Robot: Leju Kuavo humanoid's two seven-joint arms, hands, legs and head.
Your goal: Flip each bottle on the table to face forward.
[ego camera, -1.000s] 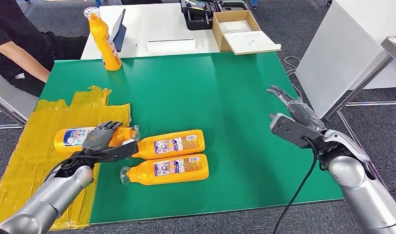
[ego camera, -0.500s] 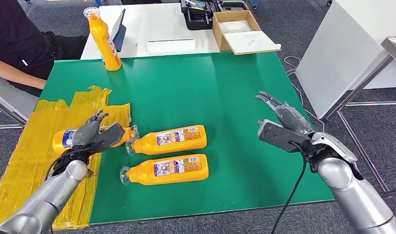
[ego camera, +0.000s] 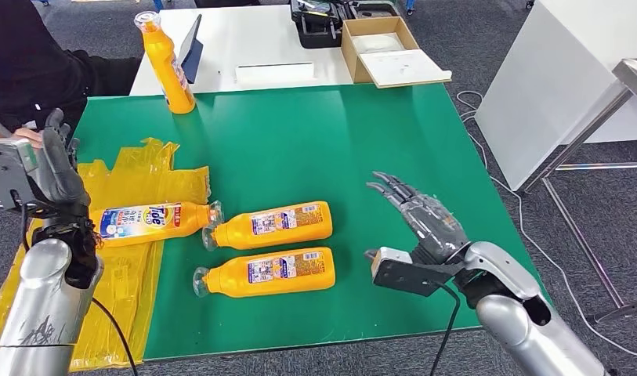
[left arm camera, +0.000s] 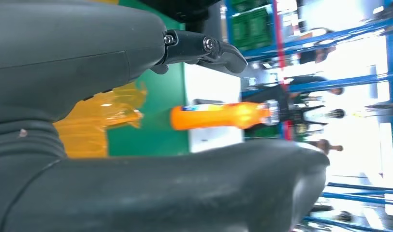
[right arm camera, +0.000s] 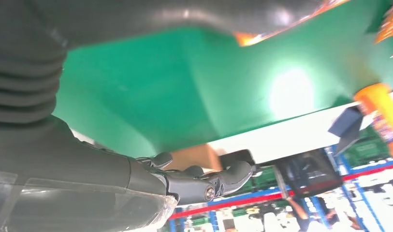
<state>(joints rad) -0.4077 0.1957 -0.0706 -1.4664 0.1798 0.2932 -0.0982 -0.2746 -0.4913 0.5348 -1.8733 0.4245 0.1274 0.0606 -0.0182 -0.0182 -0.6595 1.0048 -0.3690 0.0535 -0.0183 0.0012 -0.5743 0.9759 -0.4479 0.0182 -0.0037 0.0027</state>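
Observation:
Three orange bottles lie on their sides near the table's front left. The leftmost bottle (ego camera: 146, 221) rests on yellow tape with its blue and white front label up. The middle bottle (ego camera: 272, 225) and the front bottle (ego camera: 269, 272) show small back labels. A fourth orange bottle (ego camera: 166, 61) (left arm camera: 223, 116) stands upright at the far left corner. My left hand (ego camera: 55, 168) is raised open beside the table's left edge, holding nothing. My right hand (ego camera: 421, 219) hovers open over the green mat (ego camera: 362, 149), to the right of the lying bottles, fingers spread.
A person in black (ego camera: 25, 63) sits at the far left. Behind the green table, a white table holds an open cardboard box (ego camera: 389, 51), a dark tool case (ego camera: 319, 19) and a tablet (ego camera: 191, 47). A white panel (ego camera: 550, 86) stands at the right.
My left hand lifted away from the leftmost bottle, to the left; that bottle now shows its front label. My right hand swung in leftwards toward the lying bottles.

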